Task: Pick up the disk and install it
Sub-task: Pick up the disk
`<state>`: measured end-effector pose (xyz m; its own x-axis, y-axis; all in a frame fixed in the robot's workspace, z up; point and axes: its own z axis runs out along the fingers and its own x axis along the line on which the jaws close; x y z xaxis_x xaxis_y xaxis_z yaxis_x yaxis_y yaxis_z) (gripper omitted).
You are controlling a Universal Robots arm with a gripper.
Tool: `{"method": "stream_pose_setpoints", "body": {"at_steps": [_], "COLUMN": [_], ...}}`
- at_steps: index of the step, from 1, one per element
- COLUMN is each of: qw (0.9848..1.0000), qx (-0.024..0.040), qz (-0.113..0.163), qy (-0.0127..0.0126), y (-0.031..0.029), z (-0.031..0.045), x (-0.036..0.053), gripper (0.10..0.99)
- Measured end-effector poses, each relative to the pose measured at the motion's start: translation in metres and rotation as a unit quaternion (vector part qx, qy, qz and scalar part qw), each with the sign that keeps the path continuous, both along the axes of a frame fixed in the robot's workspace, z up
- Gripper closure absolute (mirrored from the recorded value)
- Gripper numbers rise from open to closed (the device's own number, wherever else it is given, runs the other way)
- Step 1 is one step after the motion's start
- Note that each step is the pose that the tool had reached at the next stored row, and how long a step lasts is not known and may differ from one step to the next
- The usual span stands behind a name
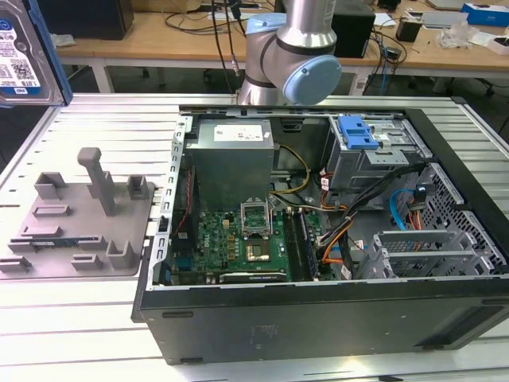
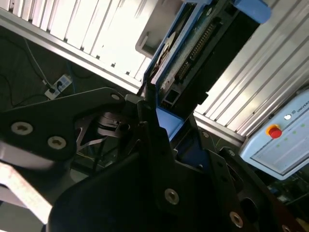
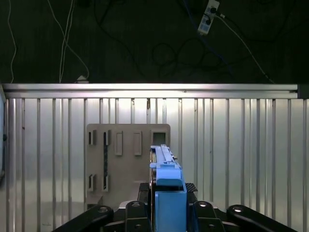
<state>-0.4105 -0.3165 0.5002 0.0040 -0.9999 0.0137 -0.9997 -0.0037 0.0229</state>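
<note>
The end effector [image 3: 167,195] is clamped on the disk [image 3: 164,157], holding it on edge above the table [image 3: 241,154]. Pick-up looks done. Installing calls for reaching the computer case [image 1: 318,306], well apart.

No print can be read with certainty. The disk [image 1: 20,56] carries a white-and-blue label [image 1: 14,70] with barcodes; its lettering is too small to make out. The grey power-supply box [image 1: 231,171] bears a white sticker [image 1: 238,134], illegible. In the second wrist view, a pale control panel [image 2: 275,150] shows faint lettering beside a red button [image 2: 274,131], cut off at the edge.
</note>
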Motion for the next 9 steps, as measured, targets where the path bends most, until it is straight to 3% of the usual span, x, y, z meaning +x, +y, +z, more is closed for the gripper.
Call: {"method": "stream_pose_setpoints", "body": {"at_steps": [2, 9], "qw": [1.0000, 1.0000], "qx": [0.0000, 0.0000], "qz": [0.000, 0.000], "qy": [0.0000, 0.0012], "y": [-0.0034, -0.0195], "z": [0.0001, 0.0001], "x": [0.0056, 0.0383], "gripper": [0.722, 0.722]}}
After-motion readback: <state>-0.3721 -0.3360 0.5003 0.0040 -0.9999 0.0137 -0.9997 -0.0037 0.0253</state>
